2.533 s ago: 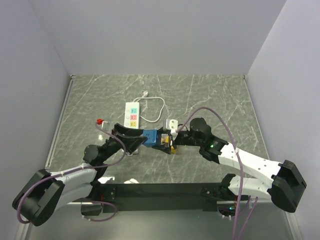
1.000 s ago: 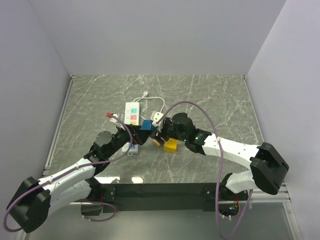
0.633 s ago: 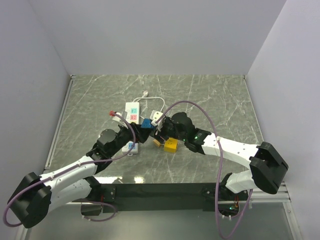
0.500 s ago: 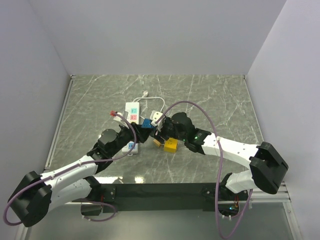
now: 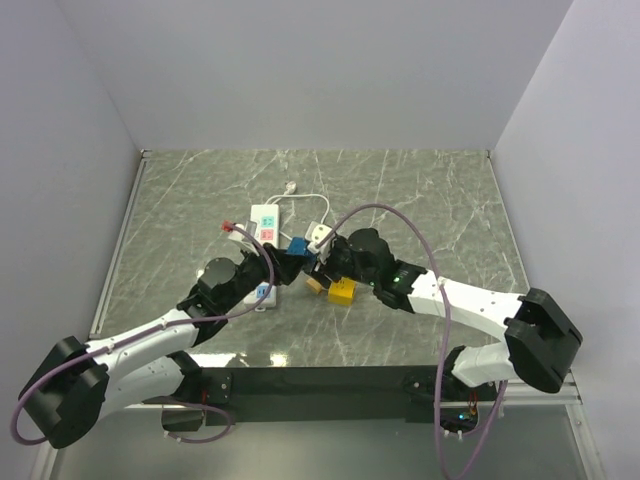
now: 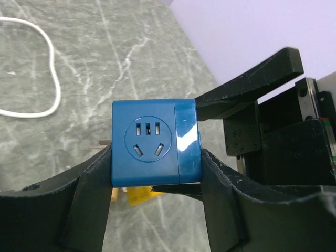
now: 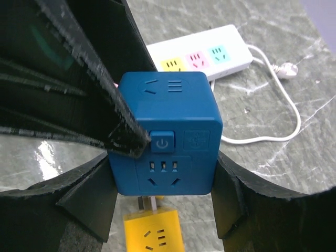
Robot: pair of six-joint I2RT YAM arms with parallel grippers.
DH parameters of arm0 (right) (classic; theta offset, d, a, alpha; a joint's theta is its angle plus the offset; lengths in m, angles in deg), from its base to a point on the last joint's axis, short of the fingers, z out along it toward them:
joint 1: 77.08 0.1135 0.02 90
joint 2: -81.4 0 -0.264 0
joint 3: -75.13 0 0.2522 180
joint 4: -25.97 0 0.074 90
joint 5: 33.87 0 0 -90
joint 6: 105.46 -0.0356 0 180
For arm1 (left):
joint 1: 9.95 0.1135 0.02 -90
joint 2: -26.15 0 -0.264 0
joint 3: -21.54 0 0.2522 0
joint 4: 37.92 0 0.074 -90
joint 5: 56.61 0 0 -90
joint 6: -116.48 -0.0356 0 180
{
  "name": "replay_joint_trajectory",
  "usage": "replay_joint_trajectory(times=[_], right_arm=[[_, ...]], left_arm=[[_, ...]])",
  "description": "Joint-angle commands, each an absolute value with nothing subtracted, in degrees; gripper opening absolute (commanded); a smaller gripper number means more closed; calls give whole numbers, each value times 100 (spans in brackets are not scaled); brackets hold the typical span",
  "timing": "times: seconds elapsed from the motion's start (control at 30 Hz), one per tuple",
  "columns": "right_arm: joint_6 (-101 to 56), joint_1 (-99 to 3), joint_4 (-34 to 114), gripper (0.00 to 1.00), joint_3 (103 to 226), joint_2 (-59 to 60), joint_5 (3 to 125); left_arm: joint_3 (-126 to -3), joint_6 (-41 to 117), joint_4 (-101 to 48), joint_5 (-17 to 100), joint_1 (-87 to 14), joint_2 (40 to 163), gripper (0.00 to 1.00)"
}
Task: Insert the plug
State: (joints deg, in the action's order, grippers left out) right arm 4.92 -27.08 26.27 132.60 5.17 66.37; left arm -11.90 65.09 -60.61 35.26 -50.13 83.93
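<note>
Nearest the arm bases, low in the top view, both arms reach inward and meet just left of the frame's middle. The left gripper (image 6: 155,164) has its jaws about half closed, its two black fingers (image 6: 97,184) pressed flat against opposite sides of the blue cube plug (image 6: 152,142). The right gripper (image 7: 164,170) is likewise about half closed on the same cube from the other direction, so the plug hangs above the table (image 5: 420,190) clamped by both at once. In the right wrist view one left finger lies across the cube's top face, right beside the power button. Short pins seem to stick out of the cube's underside, though they are too small and shadowed to be sure. Below the cube, at the bottom of that view, a yellow cube (image 7: 153,235) sits on the marble. Farther off, toward the upper right, lies the white power strip (image 7: 197,52) with its coloured sockets facing up, and beyond it loops its white cable (image 7: 286,100). The double grip is the main risk: if the arms move out of step the cube could twist or slip, and if one lets go before the other is firm, the cube could drop onto the yellow cube. The strip looks light and unfixed, so a skewed push may slide it rather than seat the pins.
</note>
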Motion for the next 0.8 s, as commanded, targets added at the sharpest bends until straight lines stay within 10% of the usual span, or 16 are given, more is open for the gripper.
replay_joint_trajectory(times=[0.0, 0.27, 0.77], right_arm=[[308, -2619, 1610, 29, 13091, 1090, 6914], [229, -2619, 994, 76, 12344, 1828, 6765], [247, -2619, 975, 78, 12194, 1996, 7300]], left_arm=[[-1068, 6936, -6555, 3515, -5003, 8214, 1], [-971, 7218, -6521, 3761, -5003, 7897, 1], [-821, 7368, -6671, 4350, -4985, 7511, 1]])
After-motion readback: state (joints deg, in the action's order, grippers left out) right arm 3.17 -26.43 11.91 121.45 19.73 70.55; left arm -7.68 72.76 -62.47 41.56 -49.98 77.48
